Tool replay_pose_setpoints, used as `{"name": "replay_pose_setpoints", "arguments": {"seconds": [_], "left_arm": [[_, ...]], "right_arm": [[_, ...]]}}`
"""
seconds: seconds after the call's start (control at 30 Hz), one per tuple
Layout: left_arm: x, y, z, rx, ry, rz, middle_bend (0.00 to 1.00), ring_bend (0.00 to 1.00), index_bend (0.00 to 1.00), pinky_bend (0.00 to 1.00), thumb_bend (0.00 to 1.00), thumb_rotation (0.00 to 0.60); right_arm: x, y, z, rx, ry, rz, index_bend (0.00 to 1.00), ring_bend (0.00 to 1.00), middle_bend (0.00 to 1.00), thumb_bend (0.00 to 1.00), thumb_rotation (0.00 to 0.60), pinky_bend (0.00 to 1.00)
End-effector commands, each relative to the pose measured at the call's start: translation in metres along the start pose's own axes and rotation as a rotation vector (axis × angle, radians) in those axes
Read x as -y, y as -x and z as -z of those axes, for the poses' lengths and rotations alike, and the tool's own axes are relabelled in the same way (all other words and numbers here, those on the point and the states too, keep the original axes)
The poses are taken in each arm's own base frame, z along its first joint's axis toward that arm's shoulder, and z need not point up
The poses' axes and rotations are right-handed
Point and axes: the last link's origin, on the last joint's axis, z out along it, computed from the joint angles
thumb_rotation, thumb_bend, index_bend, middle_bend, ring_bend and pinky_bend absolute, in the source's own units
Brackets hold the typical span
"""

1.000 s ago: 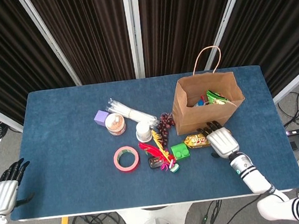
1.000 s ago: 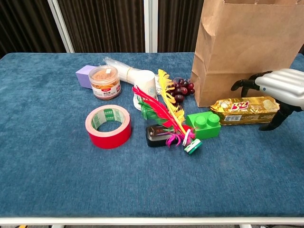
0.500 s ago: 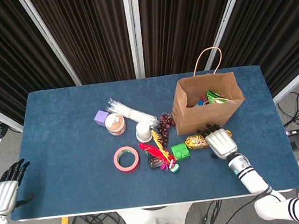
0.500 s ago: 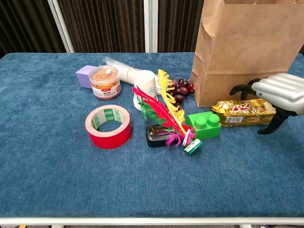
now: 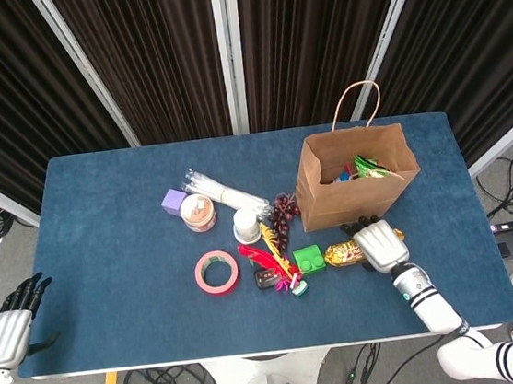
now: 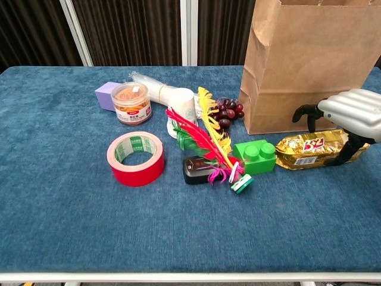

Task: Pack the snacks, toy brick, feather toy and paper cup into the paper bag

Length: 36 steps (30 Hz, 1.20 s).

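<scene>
The brown paper bag [image 5: 353, 186] [image 6: 312, 65] stands open at the right, with snack packets [image 5: 369, 166] showing inside. In front of it my right hand [image 5: 380, 245] [image 6: 348, 114] grips a gold snack packet [image 5: 342, 254] [image 6: 309, 149], fingers over its far side and thumb at its near side. A green toy brick [image 5: 308, 259] [image 6: 256, 157] lies just left of the packet. The red and yellow feather toy [image 5: 274, 262] [image 6: 205, 143] lies beside the brick. A white paper cup [image 5: 246, 226] [image 6: 181, 110] lies behind the feathers. My left hand [image 5: 3, 327] hangs open off the table's near left corner.
A red tape roll [image 5: 217, 272] [image 6: 136, 158], a jar [image 5: 198, 213] [image 6: 131, 102], a purple block [image 5: 175, 201] [image 6: 106, 94], a plastic-wrapped bundle [image 5: 224, 194], dark grapes [image 5: 283, 213] [image 6: 227, 112] and a small black object [image 5: 266, 279] [image 6: 195, 170] crowd the middle of the blue table [image 5: 107, 265].
My right hand has pulled the gold packet away from the bag toward the near edge, and its right end now sits higher. The left hand has stayed put.
</scene>
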Motion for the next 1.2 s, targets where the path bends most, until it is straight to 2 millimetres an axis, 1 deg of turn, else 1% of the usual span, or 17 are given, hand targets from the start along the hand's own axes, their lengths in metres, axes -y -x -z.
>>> {"name": "replay_pose_setpoints", "arguments": {"seconds": [0.03,0.17,0.27,0.3,0.4,0.47,0.53,0.63,0.77,0.87,1.0,1.07,1.1,1.17,1.2], "left_arm": [[0.000,0.000,0.000,-0.001,0.000,-0.001,0.08,0.02,0.13,0.17,0.26,0.600],[0.000,-0.001,0.000,-0.002,0.000,-0.001,0.08,0.02,0.13,0.17,0.26,0.600],[0.001,-0.001,-0.001,0.000,-0.002,0.000,0.08,0.02,0.13,0.17,0.26,0.600],[0.001,-0.001,-0.001,0.001,-0.003,0.000,0.08,0.02,0.13,0.17,0.26,0.600],[0.001,-0.001,-0.001,0.001,-0.002,-0.001,0.08,0.02,0.13,0.17,0.26,0.600],[0.001,-0.001,-0.001,0.000,-0.002,0.000,0.08,0.02,0.13,0.17,0.26,0.600],[0.001,-0.001,-0.001,0.001,-0.001,0.001,0.08,0.02,0.13,0.17,0.26,0.600],[0.000,-0.001,-0.001,0.003,0.001,0.000,0.08,0.02,0.13,0.17,0.26,0.600],[-0.001,-0.001,-0.001,-0.001,0.003,0.002,0.08,0.02,0.13,0.17,0.26,0.600],[-0.001,-0.001,-0.001,-0.003,0.005,0.003,0.08,0.02,0.13,0.17,0.26,0.600],[-0.003,-0.002,-0.002,-0.005,0.009,0.007,0.08,0.02,0.13,0.17,0.26,0.600],[-0.004,-0.002,-0.002,-0.008,0.012,0.006,0.08,0.02,0.13,0.17,0.26,0.600],[-0.004,-0.002,-0.002,-0.009,0.014,0.005,0.08,0.02,0.13,0.17,0.26,0.600],[-0.005,-0.002,-0.002,-0.010,0.015,0.006,0.08,0.02,0.13,0.17,0.26,0.600],[-0.005,-0.002,-0.002,-0.010,0.016,0.007,0.08,0.02,0.13,0.17,0.26,0.600]], "right_arm": [[0.000,0.002,-0.002,0.013,0.001,0.006,0.23,0.23,0.35,0.01,0.600,0.34],[0.001,0.007,-0.004,0.038,0.003,0.025,0.23,0.22,0.35,0.01,0.600,0.33],[0.002,0.009,-0.005,0.044,0.008,0.031,0.25,0.23,0.36,0.02,0.600,0.33],[0.002,0.009,-0.005,0.044,0.009,0.031,0.28,0.25,0.38,0.03,0.600,0.34],[0.002,0.008,-0.005,0.045,0.011,0.030,0.41,0.34,0.46,0.05,0.600,0.41],[0.002,0.008,-0.005,0.040,0.013,0.034,0.52,0.41,0.51,0.07,0.600,0.48],[0.003,0.008,-0.004,0.034,0.013,0.037,0.59,0.47,0.56,0.10,0.600,0.55],[0.004,0.008,-0.002,0.020,0.005,0.046,0.69,0.55,0.63,0.16,0.600,0.64],[0.005,-0.002,0.001,-0.034,-0.005,0.025,0.77,0.61,0.68,0.21,0.600,0.70],[0.007,-0.020,0.005,-0.103,-0.027,0.003,0.78,0.62,0.69,0.21,0.600,0.71],[0.014,-0.054,0.012,-0.210,-0.068,-0.017,0.78,0.62,0.69,0.21,0.600,0.71],[0.022,-0.076,0.017,-0.269,-0.102,-0.036,0.78,0.62,0.69,0.21,0.600,0.71],[0.029,-0.089,0.019,-0.301,-0.125,-0.047,0.78,0.62,0.69,0.21,0.600,0.71],[0.042,-0.108,0.022,-0.344,-0.161,-0.063,0.78,0.62,0.69,0.21,0.600,0.71],[0.051,-0.121,0.023,-0.371,-0.186,-0.074,0.78,0.62,0.69,0.21,0.600,0.71]]}}
